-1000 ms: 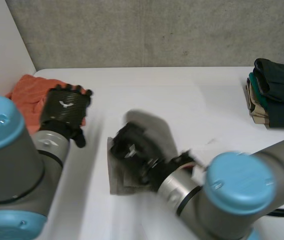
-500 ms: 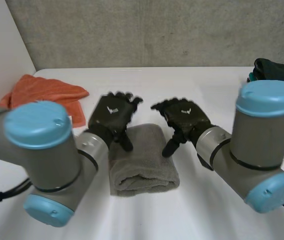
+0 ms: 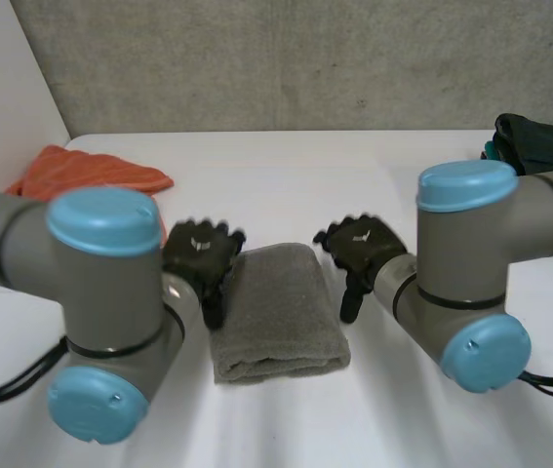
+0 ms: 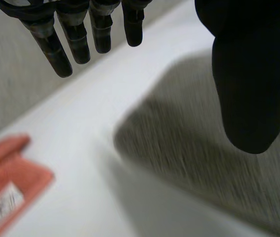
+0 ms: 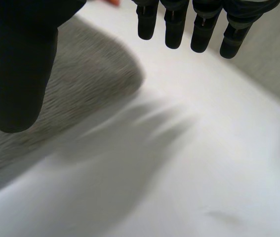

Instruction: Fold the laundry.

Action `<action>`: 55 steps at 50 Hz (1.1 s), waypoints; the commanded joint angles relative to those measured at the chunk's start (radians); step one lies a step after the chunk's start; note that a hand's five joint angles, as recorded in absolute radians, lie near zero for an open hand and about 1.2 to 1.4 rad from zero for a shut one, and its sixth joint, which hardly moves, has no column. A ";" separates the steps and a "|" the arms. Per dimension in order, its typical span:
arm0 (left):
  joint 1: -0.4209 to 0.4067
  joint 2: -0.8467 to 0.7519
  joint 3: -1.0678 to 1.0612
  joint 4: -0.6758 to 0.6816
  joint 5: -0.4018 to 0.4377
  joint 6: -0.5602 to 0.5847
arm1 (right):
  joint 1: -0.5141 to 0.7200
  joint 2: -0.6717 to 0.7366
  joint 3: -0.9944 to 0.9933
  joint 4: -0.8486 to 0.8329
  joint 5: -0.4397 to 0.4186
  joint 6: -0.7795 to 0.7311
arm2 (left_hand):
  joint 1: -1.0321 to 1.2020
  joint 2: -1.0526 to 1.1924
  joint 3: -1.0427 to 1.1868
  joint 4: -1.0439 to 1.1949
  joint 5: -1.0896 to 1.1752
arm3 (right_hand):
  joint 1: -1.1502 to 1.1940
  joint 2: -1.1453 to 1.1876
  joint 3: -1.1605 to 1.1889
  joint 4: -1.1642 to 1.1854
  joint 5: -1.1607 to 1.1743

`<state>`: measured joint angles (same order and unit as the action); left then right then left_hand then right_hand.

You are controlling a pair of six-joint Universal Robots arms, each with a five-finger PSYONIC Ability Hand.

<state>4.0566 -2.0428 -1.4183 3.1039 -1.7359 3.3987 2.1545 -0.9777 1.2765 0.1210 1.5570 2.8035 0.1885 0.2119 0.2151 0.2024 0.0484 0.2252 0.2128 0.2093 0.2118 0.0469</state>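
A folded grey towel (image 3: pixel 276 310) lies on the white table (image 3: pixel 354 185) between my two hands. My left hand (image 3: pixel 201 252) hovers at the towel's left edge, open, with its fingers (image 4: pixel 75 39) straight and its thumb (image 4: pixel 248 84) over the grey towel (image 4: pixel 214 163). On the other side my right hand (image 3: pixel 359 244) is open beside the towel's right edge, its fingers (image 5: pixel 199 27) spread above bare table and its thumb (image 5: pixel 19 74) over the grey towel (image 5: pixel 75 84). Neither hand holds anything.
An orange cloth (image 3: pixel 86 172) lies crumpled at the table's far left, and the left wrist view catches the orange cloth (image 4: pixel 6 182) with a white label. A stack of folded dark green and tan clothes (image 3: pixel 539 156) sits at the far right edge.
My right hand let go of the grey towel and drew off to its right side. My left hand came from the orange cloth to the towel's left edge. Both then moved nearer.
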 commanded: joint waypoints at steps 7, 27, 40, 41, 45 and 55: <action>0.130 0.188 0.082 0.015 0.509 -0.001 | 0.169 -0.202 0.433 -0.398 0.034 -0.134 | -0.014 -0.037 -0.041 -0.028 -0.048 | -0.051 -0.038 -0.035 -0.037 -0.047; 0.127 0.207 0.064 -0.005 0.748 -0.085 | 0.202 0.027 0.440 -0.765 0.017 -0.145 | -0.014 -0.037 -0.041 -0.028 -0.048 | 0.006 0.019 0.022 0.020 0.010; 0.130 0.208 0.070 0.001 0.747 -0.087 | 0.179 0.062 0.339 -0.787 -0.017 -0.131 | -0.013 -0.037 -0.040 -0.027 -0.048 | 1.171 1.183 1.187 1.184 1.175; 0.130 0.208 0.071 0.001 0.747 -0.087 | 0.171 0.059 0.334 -0.785 -0.023 -0.133 | -0.013 -0.037 -0.040 -0.027 -0.048 | 1.171 1.183 1.187 1.184 1.175; 0.131 0.214 0.085 0.001 0.745 -0.087 | 0.127 0.025 0.285 -0.779 -0.035 -0.131 | -0.013 -0.037 -0.040 -0.027 -0.048 | 1.171 1.183 1.187 1.184 1.175; 0.134 0.257 0.173 0.002 0.724 -0.131 | -0.111 -0.065 0.006 -0.779 -0.035 -0.105 | -0.010 -0.034 -0.037 -0.024 -0.045 | 1.171 1.183 1.187 1.184 1.175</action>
<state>4.1895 -1.8086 -1.2940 3.1058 -0.9953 3.3026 2.1824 -1.0166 1.4346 -0.6556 1.5190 2.6786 0.1885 0.2094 0.2151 0.2024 0.0484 1.0351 1.1512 1.1493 1.1960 0.9005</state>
